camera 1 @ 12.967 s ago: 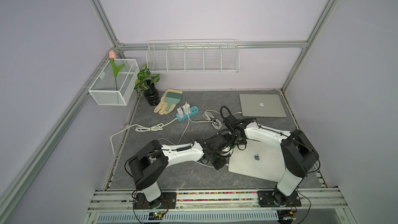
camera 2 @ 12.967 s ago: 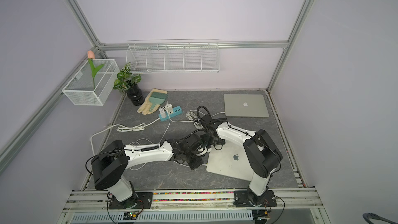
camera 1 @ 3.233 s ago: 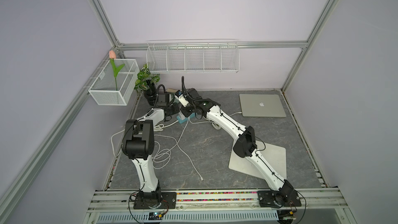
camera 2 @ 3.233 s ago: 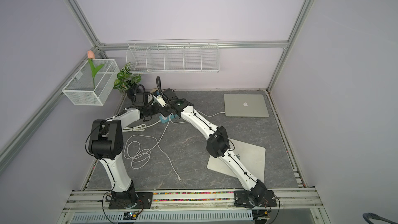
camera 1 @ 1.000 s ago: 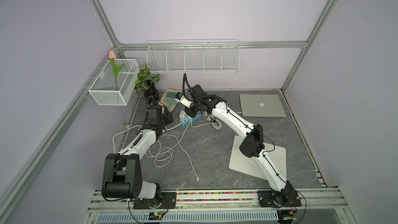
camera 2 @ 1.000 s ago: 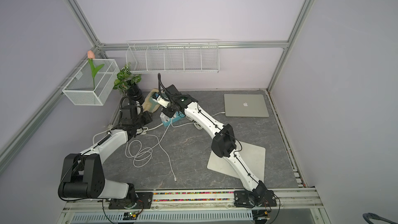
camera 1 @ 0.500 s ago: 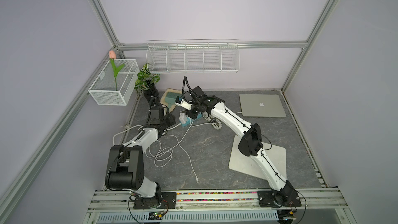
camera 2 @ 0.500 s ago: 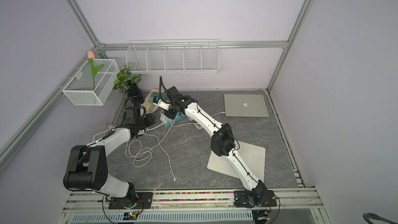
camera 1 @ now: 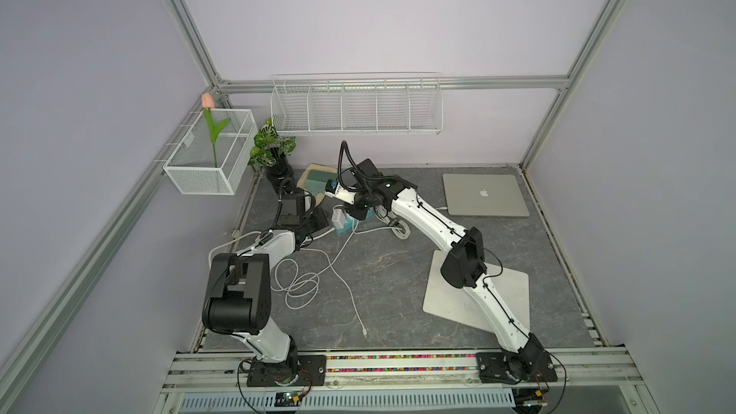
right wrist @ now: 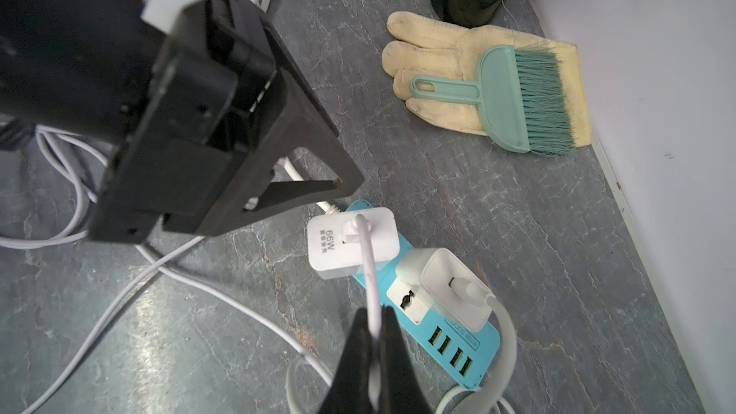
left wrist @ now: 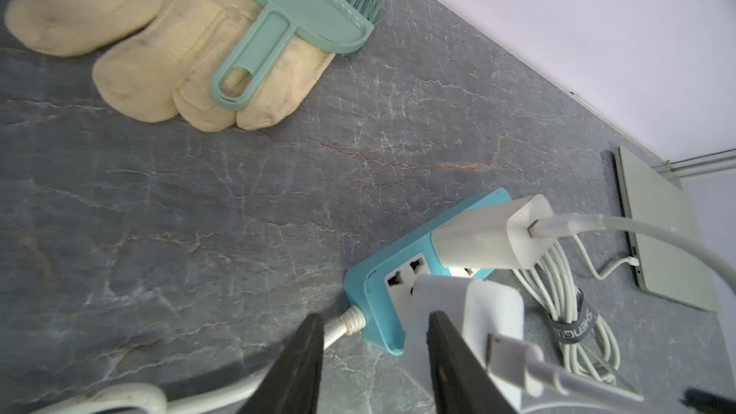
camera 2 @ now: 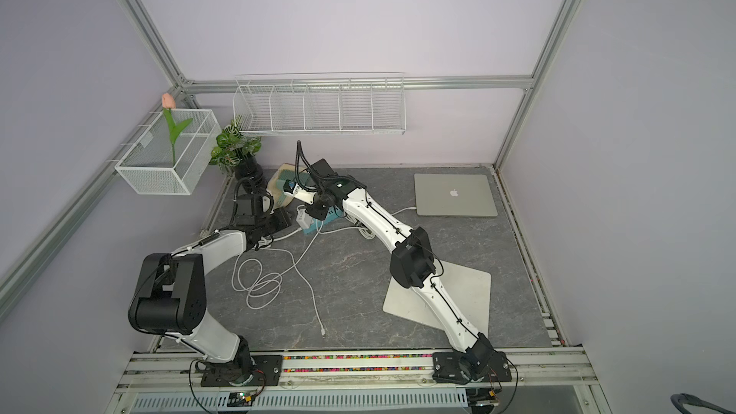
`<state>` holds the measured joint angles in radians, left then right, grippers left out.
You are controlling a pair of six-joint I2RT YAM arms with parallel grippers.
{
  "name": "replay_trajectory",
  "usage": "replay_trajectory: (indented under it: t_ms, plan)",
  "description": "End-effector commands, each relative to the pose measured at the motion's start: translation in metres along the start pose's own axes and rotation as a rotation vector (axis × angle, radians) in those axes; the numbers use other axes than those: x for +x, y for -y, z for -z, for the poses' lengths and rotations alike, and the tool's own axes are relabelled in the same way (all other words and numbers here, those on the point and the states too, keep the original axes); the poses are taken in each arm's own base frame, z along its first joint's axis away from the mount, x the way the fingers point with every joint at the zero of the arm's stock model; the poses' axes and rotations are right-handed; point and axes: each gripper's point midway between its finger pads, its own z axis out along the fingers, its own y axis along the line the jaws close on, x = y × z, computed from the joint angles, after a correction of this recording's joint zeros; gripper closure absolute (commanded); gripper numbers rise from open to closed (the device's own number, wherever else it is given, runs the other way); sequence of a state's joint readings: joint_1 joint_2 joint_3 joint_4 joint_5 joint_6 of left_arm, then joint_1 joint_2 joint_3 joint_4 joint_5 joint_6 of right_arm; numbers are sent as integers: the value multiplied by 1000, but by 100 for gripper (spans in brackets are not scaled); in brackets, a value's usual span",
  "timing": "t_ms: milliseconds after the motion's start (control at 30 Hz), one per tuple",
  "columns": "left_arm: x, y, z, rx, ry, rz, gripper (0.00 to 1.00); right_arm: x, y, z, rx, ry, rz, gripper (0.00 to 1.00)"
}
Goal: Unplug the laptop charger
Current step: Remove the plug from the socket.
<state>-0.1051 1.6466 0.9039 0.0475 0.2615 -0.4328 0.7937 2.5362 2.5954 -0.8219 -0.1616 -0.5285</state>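
The charger, a white brick, sits plugged into the end socket of the blue strip. The strip lies near the bench's back edge, toward the back left corner. The right gripper is pressed together on the charger's cable, just above the brick. The left gripper is spread and holds nothing. Its fingers straddle the strip's cord, one close beside the brick; I cannot tell whether it touches. An adapter fills the next socket. Nearer the back edge, a brush lies on a glove.
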Motion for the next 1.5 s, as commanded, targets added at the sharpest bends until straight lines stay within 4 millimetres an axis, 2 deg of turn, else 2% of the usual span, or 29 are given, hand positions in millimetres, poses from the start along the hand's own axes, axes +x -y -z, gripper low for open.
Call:
replay_trajectory:
  t_ms: [0,133,367,500,633,767,933,1100,1333,1467]
  plan:
    - [-10,17,-7,71,13,-4,54,10,4,6,4,-30,-2,93]
    - [-3,25,-17,94,-17,-19,54,7,6,10,15,-26,-15,93]
    - [-1,25,-25,83,-30,-19,57,7,6,15,32,-23,-28,93]
    - [-2,32,-22,92,-18,-32,57,9,10,17,51,-27,-41,93]
    - [0,45,-25,109,-33,-44,58,13,18,18,96,-48,-47,93]
    - [8,56,-29,115,-44,-57,59,8,23,22,134,-45,-54,92]
    - [15,47,-30,82,-58,-52,60,4,15,20,124,-43,-56,91]
    - [16,38,-19,27,-41,-64,61,-1,9,25,106,-31,-89,92]
    - [-1,27,19,-21,79,-26,60,-20,-12,47,5,40,-100,93]
    - [-9,17,39,-11,133,18,58,-22,-24,53,-25,54,-90,93]
